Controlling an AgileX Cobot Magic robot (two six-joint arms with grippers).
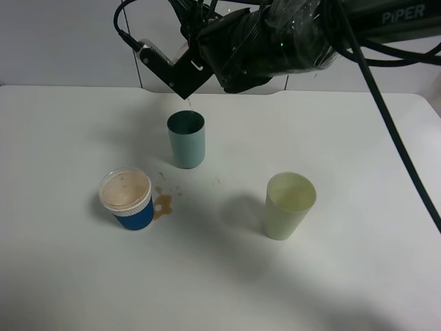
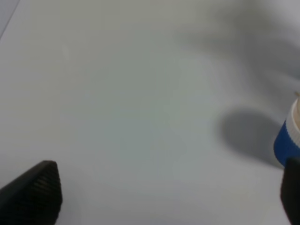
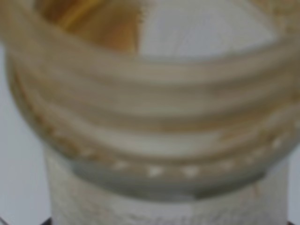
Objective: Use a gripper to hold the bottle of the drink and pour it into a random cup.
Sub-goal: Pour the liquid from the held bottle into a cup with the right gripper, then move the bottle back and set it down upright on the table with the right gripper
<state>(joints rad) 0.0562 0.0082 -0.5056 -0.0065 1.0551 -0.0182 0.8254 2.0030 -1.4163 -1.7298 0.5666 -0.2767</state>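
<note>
My right gripper [image 1: 180, 81] reaches in from the upper right and hangs just above the teal cup [image 1: 186, 140], which stands upright at the back middle of the table. It is shut on the bottle, which it mostly hides in the exterior high view; a pale edge of the bottle [image 1: 182, 49] shows. The right wrist view is filled by the bottle's open threaded neck [image 3: 150, 126], blurred, with the brown drink [image 3: 93, 23] inside. A thin pale streak [image 1: 189, 103] runs from the gripper to the cup's rim. My left gripper [image 2: 161, 194] is open and empty, low over the table.
A short blue ribbed cup with a clear lid [image 1: 127, 199] stands front left and also shows in the left wrist view [image 2: 287, 140]. Brown drops and a small puddle [image 1: 162, 203] lie beside it. A pale yellow-green tumbler [image 1: 289, 205] stands to the right. Black cables [image 1: 400, 145] hang at the right.
</note>
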